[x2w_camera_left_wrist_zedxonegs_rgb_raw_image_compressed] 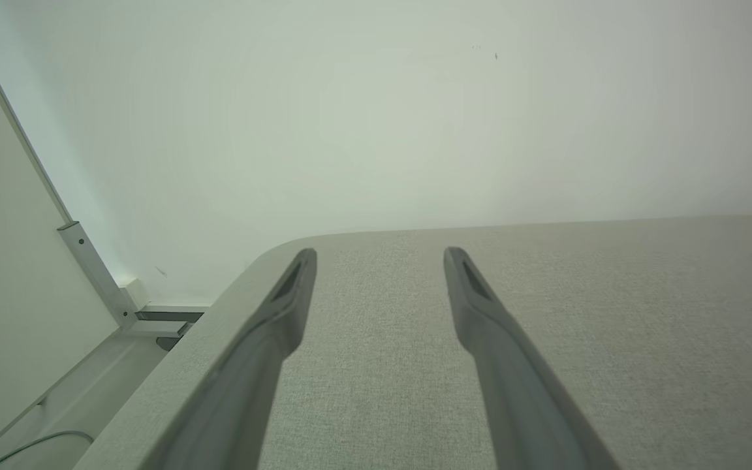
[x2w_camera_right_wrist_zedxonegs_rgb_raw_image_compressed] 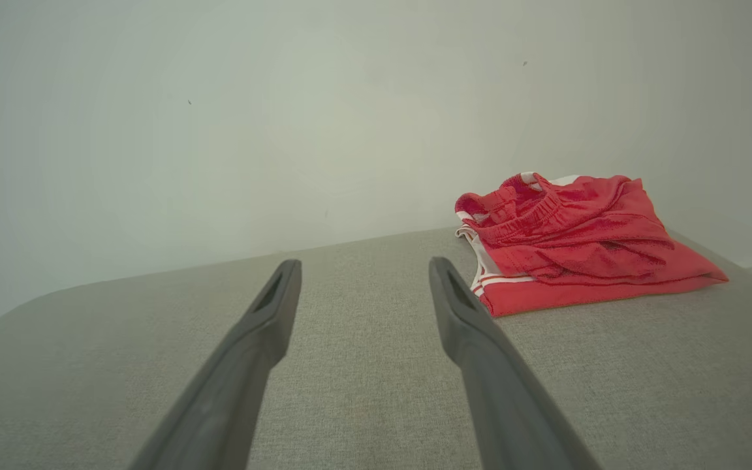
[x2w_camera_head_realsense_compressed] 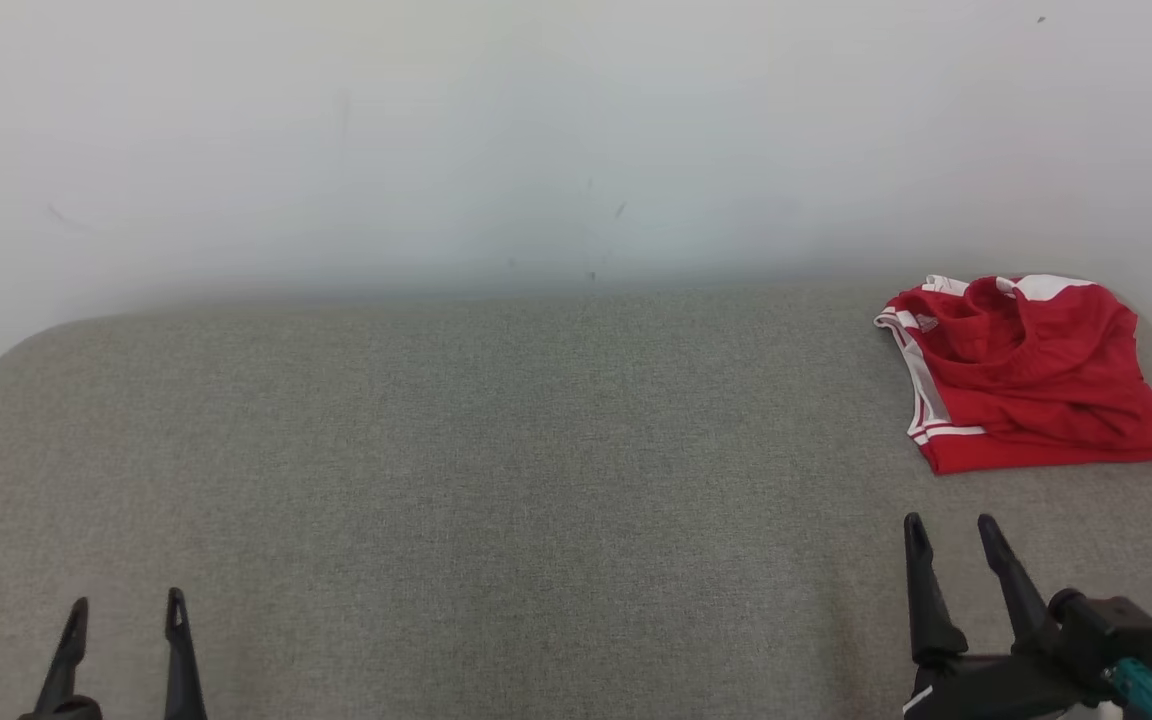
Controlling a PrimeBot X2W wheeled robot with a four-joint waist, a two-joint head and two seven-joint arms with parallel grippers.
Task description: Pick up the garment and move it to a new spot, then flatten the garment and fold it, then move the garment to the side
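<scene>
The grey fabric-covered surface (x2w_camera_head_realsense_compressed: pixel 496 450) is seen stretching wide against a pale wall. The red garment (x2w_camera_head_realsense_compressed: pixel 1026 375), white-trimmed and loosely folded, is found at its far right corner. The right gripper (x2w_camera_head_realsense_compressed: pixel 951 525) is held near the front edge, short of the garment, jaws spread wide, nothing gripped. Towards the front left corner the left gripper (x2w_camera_head_realsense_compressed: pixel 126 603) is seen, jaws likewise parted and empty.
</scene>
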